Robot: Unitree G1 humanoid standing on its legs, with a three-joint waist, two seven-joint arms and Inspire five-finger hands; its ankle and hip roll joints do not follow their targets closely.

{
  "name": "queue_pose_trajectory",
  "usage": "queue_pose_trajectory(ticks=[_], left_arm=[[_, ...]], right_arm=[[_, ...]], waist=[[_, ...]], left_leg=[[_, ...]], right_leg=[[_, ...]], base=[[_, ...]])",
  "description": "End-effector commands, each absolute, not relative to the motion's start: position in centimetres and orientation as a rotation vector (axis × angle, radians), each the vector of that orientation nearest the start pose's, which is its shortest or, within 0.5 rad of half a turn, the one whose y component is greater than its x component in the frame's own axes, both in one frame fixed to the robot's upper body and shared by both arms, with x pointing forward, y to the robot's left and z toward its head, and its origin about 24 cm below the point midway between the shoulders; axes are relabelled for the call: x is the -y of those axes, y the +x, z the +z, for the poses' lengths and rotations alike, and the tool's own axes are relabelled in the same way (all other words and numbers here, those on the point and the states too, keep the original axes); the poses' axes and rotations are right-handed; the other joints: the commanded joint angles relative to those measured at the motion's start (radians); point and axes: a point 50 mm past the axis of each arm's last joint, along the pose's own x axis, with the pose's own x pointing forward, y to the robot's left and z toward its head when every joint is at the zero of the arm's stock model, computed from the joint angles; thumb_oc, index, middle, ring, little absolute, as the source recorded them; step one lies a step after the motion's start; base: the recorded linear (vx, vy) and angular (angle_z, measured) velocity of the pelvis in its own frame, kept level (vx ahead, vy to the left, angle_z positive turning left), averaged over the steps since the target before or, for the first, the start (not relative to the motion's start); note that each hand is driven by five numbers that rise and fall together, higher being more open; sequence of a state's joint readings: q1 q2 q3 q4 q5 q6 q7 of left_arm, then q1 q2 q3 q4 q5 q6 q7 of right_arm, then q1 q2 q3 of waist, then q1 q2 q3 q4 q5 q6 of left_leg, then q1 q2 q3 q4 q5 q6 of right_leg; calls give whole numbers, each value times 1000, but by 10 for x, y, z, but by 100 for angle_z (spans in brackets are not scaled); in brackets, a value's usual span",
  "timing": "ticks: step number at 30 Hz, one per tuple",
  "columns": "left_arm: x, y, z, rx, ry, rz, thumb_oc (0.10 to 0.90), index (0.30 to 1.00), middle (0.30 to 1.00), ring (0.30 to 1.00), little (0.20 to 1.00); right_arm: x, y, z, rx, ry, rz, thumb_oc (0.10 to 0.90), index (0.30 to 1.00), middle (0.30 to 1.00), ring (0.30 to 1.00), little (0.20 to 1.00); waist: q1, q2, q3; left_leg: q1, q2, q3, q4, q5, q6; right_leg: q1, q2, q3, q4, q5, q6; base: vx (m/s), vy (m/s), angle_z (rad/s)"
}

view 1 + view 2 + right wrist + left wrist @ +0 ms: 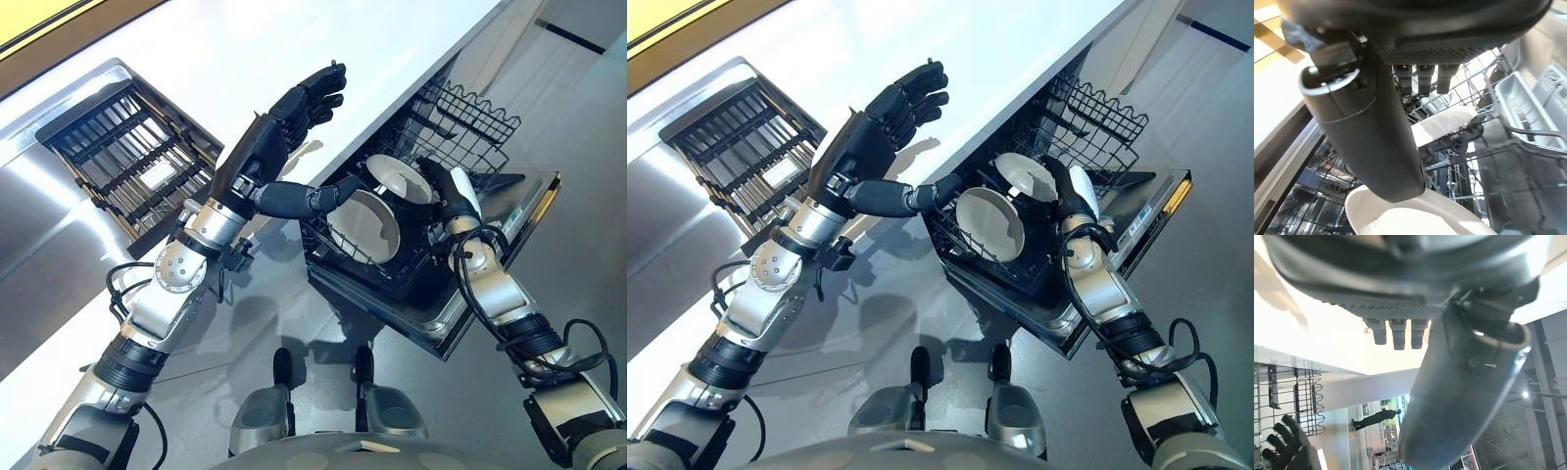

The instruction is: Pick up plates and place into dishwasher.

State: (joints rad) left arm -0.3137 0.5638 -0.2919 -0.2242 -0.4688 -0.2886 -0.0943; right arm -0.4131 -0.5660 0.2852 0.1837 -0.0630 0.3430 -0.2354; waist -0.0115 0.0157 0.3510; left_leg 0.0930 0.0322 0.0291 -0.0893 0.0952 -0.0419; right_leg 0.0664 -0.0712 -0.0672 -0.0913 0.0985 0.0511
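Note:
Two white plates stand on edge in the lower dishwasher rack (pixel 470 116): a front plate (pixel 361 227) and a rear plate (pixel 400 178). My right hand (pixel 446 191), with a white cover on its back, reaches into the rack beside the rear plate. Its fingers are straight and hold nothing. In the right wrist view its thumb (pixel 1366 132) lies over one plate (pixel 1410 215), with the other plate (pixel 1442 125) beyond. My left hand (pixel 265 147) hangs in the air above the white counter (pixel 294 49), open and empty, its thumb stretched toward the rack.
The dishwasher door (pixel 519 208) lies open and flat under the pulled-out rack. A dark slatted drying rack (pixel 127 157) sits on the steel sink surface (pixel 39 220) at the left. The counter edge runs diagonally between the two.

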Motion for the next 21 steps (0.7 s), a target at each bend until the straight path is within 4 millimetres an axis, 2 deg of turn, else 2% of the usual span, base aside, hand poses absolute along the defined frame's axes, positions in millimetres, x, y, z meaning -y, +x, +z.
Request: queue_pose_trajectory(ticks=[1, 5, 7, 8, 9, 10, 12, 13, 21], left_arm=[[-143, 247, 212, 873, 35, -507, 800, 900, 900, 900, 900], [-146, 245, 210, 878, 45, -496, 800, 900, 900, 900, 900], [-151, 242, 210, 879, 56, -491, 800, 900, 900, 900, 900], [-152, 241, 210, 878, 61, -490, 800, 900, 900, 900, 900], [-153, 240, 210, 877, 63, -490, 800, 900, 900, 900, 900], [-154, 240, 211, 877, 68, -488, 800, 900, 900, 900, 900], [-154, 240, 212, 876, 68, -487, 800, 900, 900, 900, 900], [-154, 240, 213, 874, 68, -486, 800, 900, 900, 900, 900], [-151, 244, 215, 867, 55, -512, 800, 900, 900, 900, 900]], right_arm=[[212, 323, 141, 178, -790, -203, 800, 900, 900, 900, 900], [229, 315, 130, 123, -831, -258, 800, 900, 900, 900, 900], [250, 308, 121, 75, -866, -340, 800, 900, 900, 900, 900], [262, 305, 118, 58, -882, -388, 762, 867, 867, 867, 862], [267, 303, 117, 49, -887, -408, 698, 813, 813, 813, 798], [280, 301, 117, 25, -909, -451, 547, 684, 684, 684, 647], [288, 300, 117, 11, -917, -478, 325, 493, 493, 493, 425], [296, 299, 119, -6, -935, -500, 100, 300, 300, 300, 200], [309, 306, 112, -115, -1072, -439, 100, 300, 300, 300, 200]], waist=[[-26, -31, -144], [-32, -32, -145], [-35, -33, -146], [-36, -33, -148], [-36, -34, -149], [-35, -34, -150], [-34, -35, -150], [-33, -37, -151], [-20, -40, -158]], left_leg=[[21, -64, 22, 2, -87, 39], [25, -61, 26, 2, -88, 39], [30, -60, 29, 2, -91, 42], [32, -58, 30, 2, -92, 43], [33, -57, 30, 2, -93, 43], [34, -56, 31, 2, -94, 43], [36, -55, 30, 2, -94, 43], [37, -55, 29, 2, -95, 42], [40, -53, 18, 2, -93, 39]], right_leg=[[11, 32, 8, 28, -7, 32], [16, 33, 8, 28, -9, 32], [19, 33, 7, 30, -11, 34], [20, 34, 6, 32, -12, 34], [20, 34, 6, 33, -13, 34], [21, 35, 5, 33, -14, 34], [23, 36, 4, 32, -13, 34], [26, 36, 3, 32, -15, 34], [35, 37, -5, 37, -24, 31]], base=[[0, 0, 0], [0, 0, 0], [0, 0, 0], [14, 2, -4], [0, 0, 0], [0, 0, 0], [0, 0, 0], [0, 0, 0], [30, -20, -2]])
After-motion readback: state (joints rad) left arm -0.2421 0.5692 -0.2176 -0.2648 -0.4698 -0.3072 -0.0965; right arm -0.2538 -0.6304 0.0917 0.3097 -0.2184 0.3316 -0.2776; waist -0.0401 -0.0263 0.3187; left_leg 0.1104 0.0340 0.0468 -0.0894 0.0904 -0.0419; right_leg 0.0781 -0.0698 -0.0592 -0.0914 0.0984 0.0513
